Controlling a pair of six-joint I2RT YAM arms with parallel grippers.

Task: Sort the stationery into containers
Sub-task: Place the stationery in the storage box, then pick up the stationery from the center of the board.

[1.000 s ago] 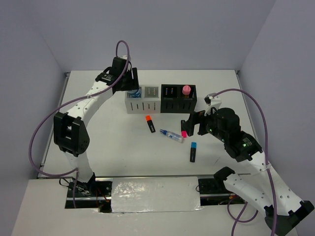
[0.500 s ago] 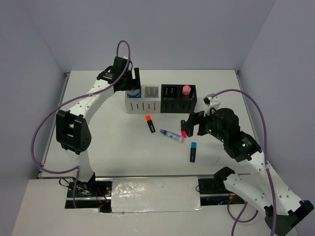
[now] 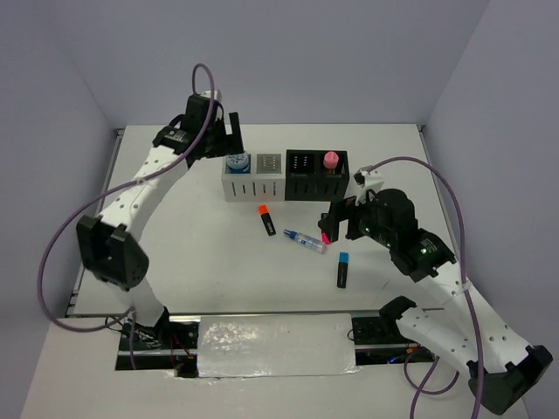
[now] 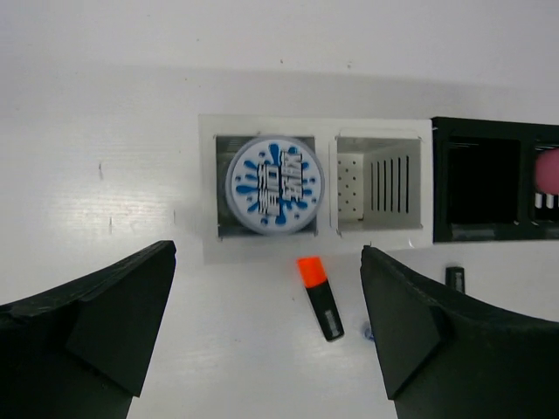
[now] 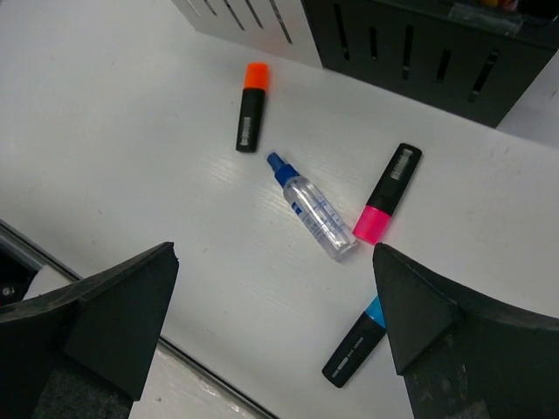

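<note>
A blue tub with a blue-white patterned lid stands in the left compartment of the white organiser (image 4: 329,188); only one tub shows. My left gripper (image 4: 267,250) is open and empty, high above that organiser (image 3: 253,185), and shows in the top view (image 3: 225,133). The pink capped cylinder (image 3: 330,161) stands in the right compartment of the black organiser (image 3: 316,185). On the table lie the orange highlighter (image 5: 251,106), the clear blue-capped tube (image 5: 313,207), the pink highlighter (image 5: 388,193) and the blue highlighter (image 5: 356,342). My right gripper (image 5: 273,250) is open and empty above them.
The white organiser's right compartment (image 4: 377,185) and the black organiser's left compartment (image 4: 479,188) hold nothing that I can see. The table's near edge (image 5: 105,279) shows at the lower left of the right wrist view. Grey walls enclose the table on three sides.
My left gripper has lifted and drawn back to the left from the white organiser; the tub stays in the left compartment. The right arm has shifted slightly left.
</note>
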